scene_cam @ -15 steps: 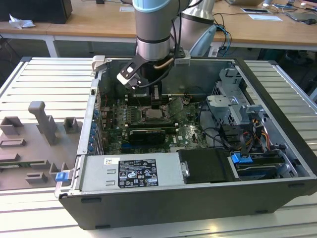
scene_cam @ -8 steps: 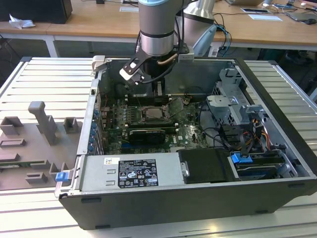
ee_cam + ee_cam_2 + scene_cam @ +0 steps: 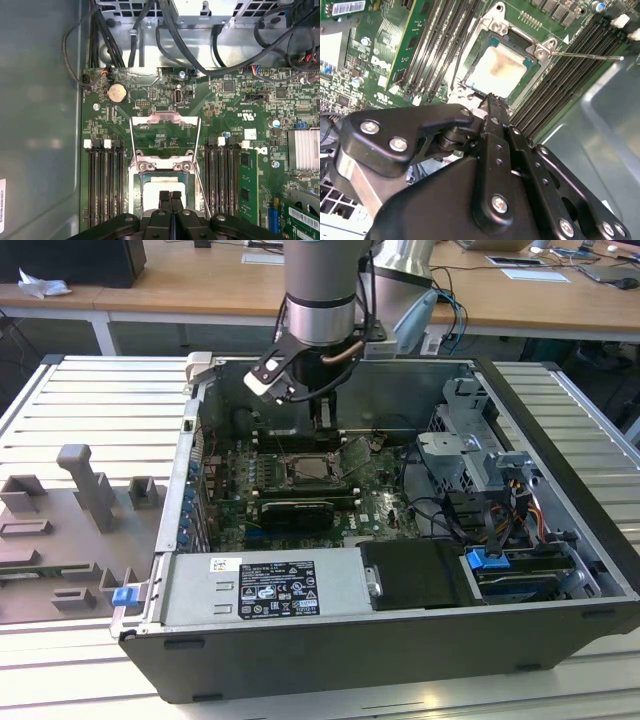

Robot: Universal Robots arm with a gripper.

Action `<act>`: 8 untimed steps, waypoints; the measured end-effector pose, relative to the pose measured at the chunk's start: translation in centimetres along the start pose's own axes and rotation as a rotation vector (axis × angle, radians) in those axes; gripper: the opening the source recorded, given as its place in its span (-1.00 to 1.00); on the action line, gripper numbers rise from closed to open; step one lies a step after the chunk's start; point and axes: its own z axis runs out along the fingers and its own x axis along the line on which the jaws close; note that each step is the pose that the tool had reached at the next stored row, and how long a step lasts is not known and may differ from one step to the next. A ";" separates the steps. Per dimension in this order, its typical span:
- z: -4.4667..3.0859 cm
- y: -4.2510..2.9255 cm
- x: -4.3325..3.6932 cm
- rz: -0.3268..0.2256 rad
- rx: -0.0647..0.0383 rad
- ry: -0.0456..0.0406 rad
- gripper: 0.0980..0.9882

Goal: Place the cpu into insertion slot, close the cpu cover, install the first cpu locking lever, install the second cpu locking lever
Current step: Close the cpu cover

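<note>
The cpu [image 3: 499,70], a pale silver square with a brownish stain on top, lies in the insertion slot [image 3: 540,50] on the green board; it also appears in the first wrist view [image 3: 155,182]. The cpu cover [image 3: 165,120] is swung open, away from the socket, with green board showing through its window. Thin wire levers [image 3: 131,142] stand raised on both sides, and one lever [image 3: 585,56] sticks out sideways. My gripper [image 3: 171,196] hangs just above the edge of the cpu, fingers shut together with nothing seen between them. In the exterior view the gripper [image 3: 322,425] is inside the case over the socket [image 3: 313,472].
Black memory slots [image 3: 105,185] flank the socket on both sides. A long black card [image 3: 297,512] lies in front of it, and a power supply [image 3: 265,585] sits at the case front. Cables and a drive cage [image 3: 470,455] fill the exterior view's right. A grey fixture plate [image 3: 70,520] lies outside.
</note>
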 end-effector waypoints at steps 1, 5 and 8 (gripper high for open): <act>0.00 0.01 0.00 0.000 0.000 0.0000 -0.98; 0.01 0.10 0.00 0.000 0.000 0.0002 -0.98; 0.04 0.44 0.01 0.000 0.000 0.0002 -0.98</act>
